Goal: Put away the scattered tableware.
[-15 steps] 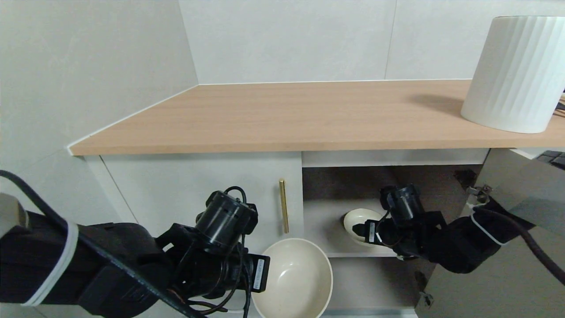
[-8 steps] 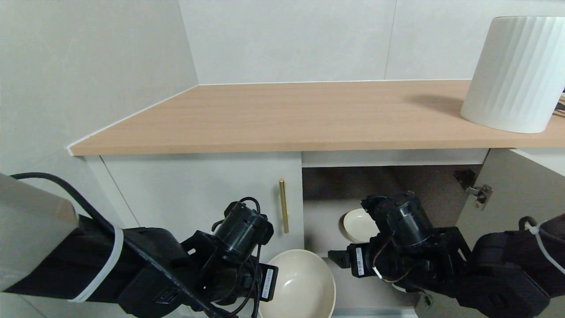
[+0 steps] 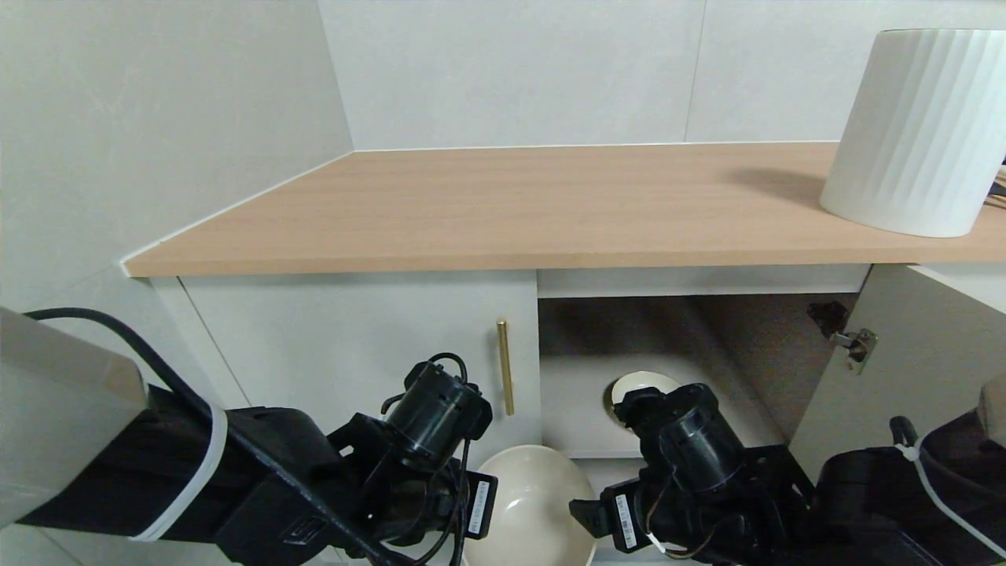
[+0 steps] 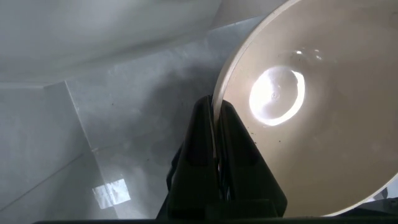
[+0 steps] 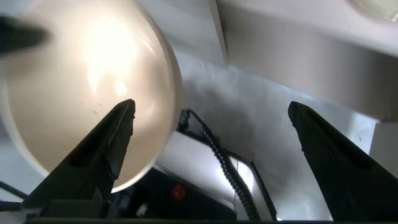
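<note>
Two grippers: left gripper [image 4: 214,134] is clamped on the rim of the large bowl [image 3: 534,503]; right gripper [image 5: 211,109] is spread wide, with nothing held or touched.
Large bowl: held low in front of the cabinet [image 3: 574,409], outside it.
Bowls counted: two, one large and one small bowl [image 3: 637,385].
Cabinet: right door [image 3: 888,369] is swung open; the small bowl is seated on the shelf inside.
Countertop [image 3: 511,204]: one white ribbed vessel [image 3: 912,134] is carried.
</note>
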Controlling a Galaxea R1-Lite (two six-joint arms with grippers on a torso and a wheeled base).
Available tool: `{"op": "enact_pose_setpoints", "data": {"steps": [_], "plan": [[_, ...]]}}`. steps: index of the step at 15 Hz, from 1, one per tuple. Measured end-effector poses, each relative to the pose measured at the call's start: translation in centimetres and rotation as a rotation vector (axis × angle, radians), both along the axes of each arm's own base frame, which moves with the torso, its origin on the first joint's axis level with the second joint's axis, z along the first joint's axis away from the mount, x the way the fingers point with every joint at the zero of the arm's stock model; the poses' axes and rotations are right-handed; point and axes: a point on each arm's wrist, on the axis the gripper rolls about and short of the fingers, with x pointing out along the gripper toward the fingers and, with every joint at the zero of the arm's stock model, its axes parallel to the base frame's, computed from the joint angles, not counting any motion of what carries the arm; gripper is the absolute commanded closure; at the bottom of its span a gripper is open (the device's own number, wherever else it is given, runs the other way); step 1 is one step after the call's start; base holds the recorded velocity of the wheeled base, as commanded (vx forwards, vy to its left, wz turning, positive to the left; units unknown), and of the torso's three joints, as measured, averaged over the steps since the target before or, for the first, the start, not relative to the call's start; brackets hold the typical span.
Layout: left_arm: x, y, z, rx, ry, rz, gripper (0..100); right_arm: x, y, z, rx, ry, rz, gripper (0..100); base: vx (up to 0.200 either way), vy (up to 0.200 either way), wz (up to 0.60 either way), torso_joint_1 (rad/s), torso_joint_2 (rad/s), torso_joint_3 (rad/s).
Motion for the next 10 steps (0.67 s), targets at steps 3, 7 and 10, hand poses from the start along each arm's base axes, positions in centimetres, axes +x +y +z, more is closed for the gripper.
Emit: {"op": "enact_pose_setpoints", "data": {"steps": [3,7,10], "plan": [[-0.06,-0.07,0.00,0.003,-0.003,-0.001,100,0.20,0.27,-0.73,-0.013,0.012,0.001,0,0.000,0.000,0.00,0.000,0.00,0.000],[-0.08,-0.13,-0.04,0.002,-0.002,-0.003,100,0.26,0.32,-1.07,-0.019,0.018,0.000,100,0.000,0.000,0.00,0.000,0.00,0.000],[-0.08,-0.22,-0.01,-0.005,-0.002,-0.006,100,0.42,0.34,-1.05,-0.012,0.017,-0.001,100,0.000,0.000,0.00,0.000,0.00,0.000]]}}
